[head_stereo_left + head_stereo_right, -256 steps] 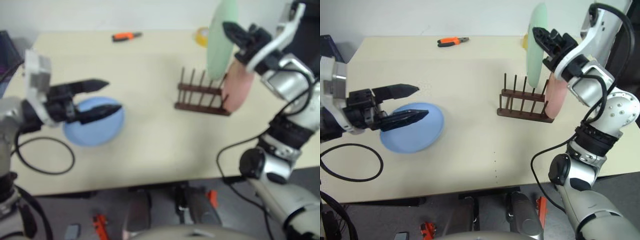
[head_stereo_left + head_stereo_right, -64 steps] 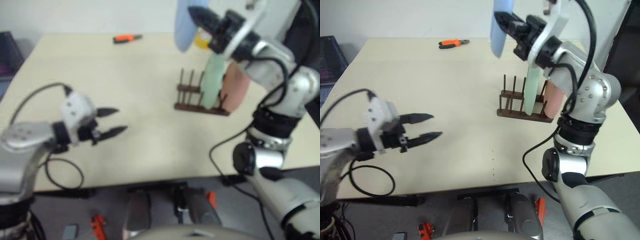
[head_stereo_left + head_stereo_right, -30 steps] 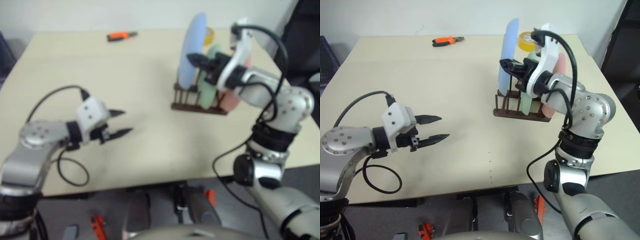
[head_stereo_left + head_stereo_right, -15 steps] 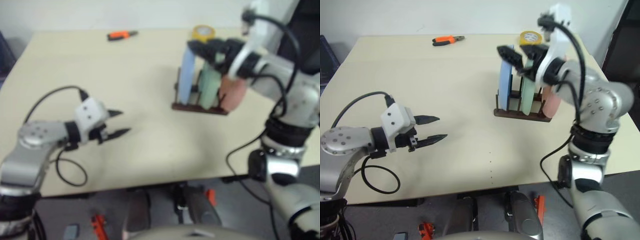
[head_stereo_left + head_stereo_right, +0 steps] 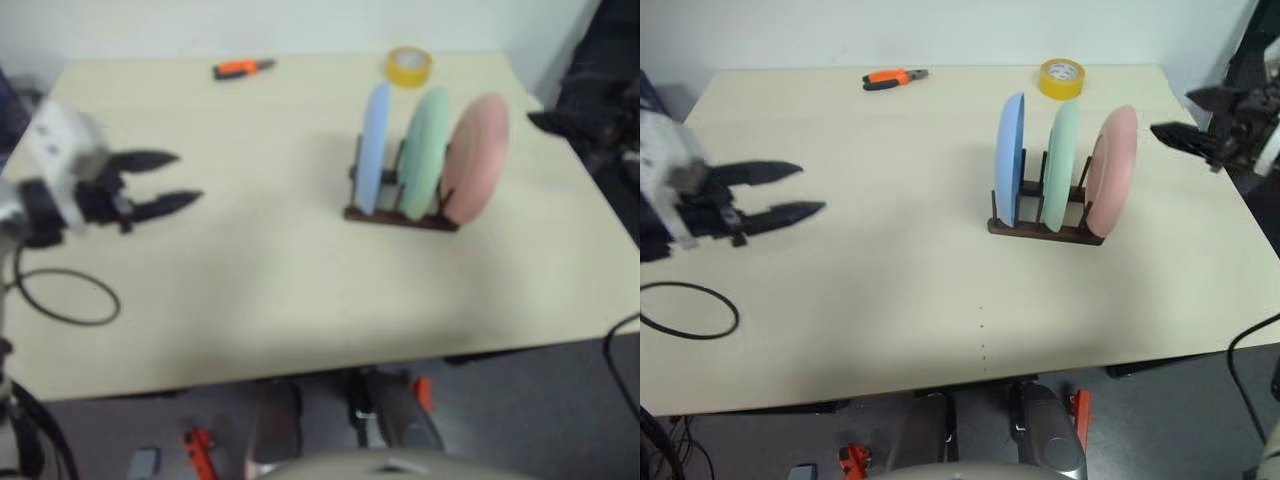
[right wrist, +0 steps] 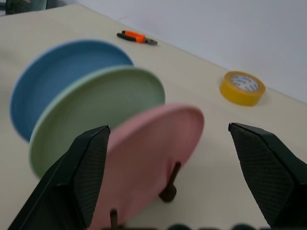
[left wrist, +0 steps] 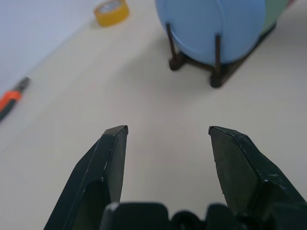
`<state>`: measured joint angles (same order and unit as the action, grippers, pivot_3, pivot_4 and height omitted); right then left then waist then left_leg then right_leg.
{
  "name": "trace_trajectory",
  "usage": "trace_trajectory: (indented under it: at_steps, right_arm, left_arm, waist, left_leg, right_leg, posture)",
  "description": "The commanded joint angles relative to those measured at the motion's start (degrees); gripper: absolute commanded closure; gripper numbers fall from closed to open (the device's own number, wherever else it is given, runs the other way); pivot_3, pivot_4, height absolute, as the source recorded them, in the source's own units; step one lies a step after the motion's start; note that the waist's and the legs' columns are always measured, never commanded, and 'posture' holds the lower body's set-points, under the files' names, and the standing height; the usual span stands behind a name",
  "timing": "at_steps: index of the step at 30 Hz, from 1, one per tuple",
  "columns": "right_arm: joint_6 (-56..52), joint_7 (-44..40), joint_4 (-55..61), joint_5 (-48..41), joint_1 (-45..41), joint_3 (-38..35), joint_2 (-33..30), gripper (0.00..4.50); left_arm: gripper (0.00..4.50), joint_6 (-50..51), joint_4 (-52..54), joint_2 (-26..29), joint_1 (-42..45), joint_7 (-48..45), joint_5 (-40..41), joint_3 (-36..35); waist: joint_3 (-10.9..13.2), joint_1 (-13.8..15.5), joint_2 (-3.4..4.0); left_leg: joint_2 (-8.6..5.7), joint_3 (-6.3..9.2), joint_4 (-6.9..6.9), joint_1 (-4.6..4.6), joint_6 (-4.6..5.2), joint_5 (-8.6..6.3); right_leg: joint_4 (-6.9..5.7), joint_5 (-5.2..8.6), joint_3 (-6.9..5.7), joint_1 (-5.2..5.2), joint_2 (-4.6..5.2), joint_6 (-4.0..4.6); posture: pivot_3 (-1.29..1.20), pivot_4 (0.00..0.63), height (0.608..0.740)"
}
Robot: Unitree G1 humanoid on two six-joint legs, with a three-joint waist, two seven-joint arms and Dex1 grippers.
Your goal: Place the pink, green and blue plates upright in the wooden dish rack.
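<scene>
On the near left, a black cable loop (image 5: 685, 310) is seen hanging from the left arm. Just beyond it, the left gripper (image 5: 795, 190) is held above the tabletop, its two black fingers spread apart and nothing caught between them. Across the middle of the table, the rack (image 5: 1045, 228) is found: a small dark brown wooden frame with thin upright pegs. All three plates are seated in it on edge, side by side. The blue plate (image 5: 1010, 160) is slotted at the left end, the green plate (image 5: 1062, 165) is set in the middle, and the pink plate (image 5: 1112, 170) is propped at the right end. Each is shown as a plain, matte round disc, equal in size to the others. Out past the pink plate, at the table's right edge, the right gripper (image 5: 1188, 118) is seen clear of the plates, its fingers parted wide and empty. Farther back, a yellow tape roll (image 5: 1063, 78) is noted, and orange-handled pliers (image 5: 892, 77) are spotted near the far edge.
</scene>
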<state>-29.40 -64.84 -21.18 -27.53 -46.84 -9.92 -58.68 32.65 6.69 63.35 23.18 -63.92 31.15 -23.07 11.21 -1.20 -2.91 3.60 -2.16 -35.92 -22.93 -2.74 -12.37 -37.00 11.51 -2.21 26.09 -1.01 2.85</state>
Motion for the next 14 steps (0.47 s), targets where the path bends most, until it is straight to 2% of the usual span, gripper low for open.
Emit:
trace_trajectory:
  at_steps: [1, 4, 6, 9, 14]
  right_arm:
    - [7.17, -3.58, -4.89, 0.41, -0.76, -4.10, -1.50, 0.24]
    - [6.75, -4.85, -3.85, -2.70, -1.02, -6.78, 0.05, 0.24]
    - [5.79, -5.77, -2.15, -3.70, -0.64, -7.08, 0.74, 0.24]
    - [5.49, -7.15, 0.30, -3.95, 1.34, -6.87, 0.86, 0.24]
    - [-1.22, -4.71, 7.40, -6.78, 6.99, -8.34, 0.80, 0.24]
  left_arm:
    - [1.54, 0.89, -6.89, 4.06, 2.06, -2.94, 1.99, -5.31]
    - [1.54, 0.07, -13.13, 7.19, 2.93, -4.91, 1.47, -6.75]
    - [1.54, 0.30, -13.61, 9.14, 2.21, -5.97, 1.34, -7.57]
    - [1.54, 1.98, -11.09, 10.04, -0.77, -7.23, 2.35, -10.68]
    - [1.54, 8.32, -5.78, 10.55, -7.83, -7.16, 2.67, -18.65]
  waist:
    - [0.04, -0.51, 0.07]
    - [0.17, -0.84, 0.27]
    - [0.18, -0.86, 0.28]
    - [0.19, -0.76, 0.31]
    - [0.20, -0.54, 0.32]
  left_leg:
    - [0.00, 0.01, 0.00, 0.02, 0.00, 0.00]
    - [-0.01, -0.01, 0.00, 0.07, 0.00, 0.00]
    - [0.04, 0.01, 0.00, 0.07, -0.01, 0.00]
    - [0.05, -0.01, 0.02, 0.02, -0.02, 0.00]
    - [0.03, -0.10, 0.00, -0.01, -0.12, -0.06]
  right_leg:
    - [-0.01, -0.01, -0.01, 0.00, 0.00, -0.01]
    - [-0.08, -0.01, 0.01, 0.00, -0.01, -0.01]
    - [-0.10, -0.01, -0.01, 0.00, -0.04, -0.01]
    - [-0.08, -0.01, -0.01, 0.03, -0.03, -0.01]
    - [-0.01, 0.01, 0.04, 0.03, 0.04, 0.00]
  posture:
    - [0.00, 0.150, 0.740]
    - [0.00, 0.150, 0.740]
    - [0.00, 0.150, 0.740]
    - [0.00, 0.150, 0.740]
    - [0.00, 0.150, 0.740]
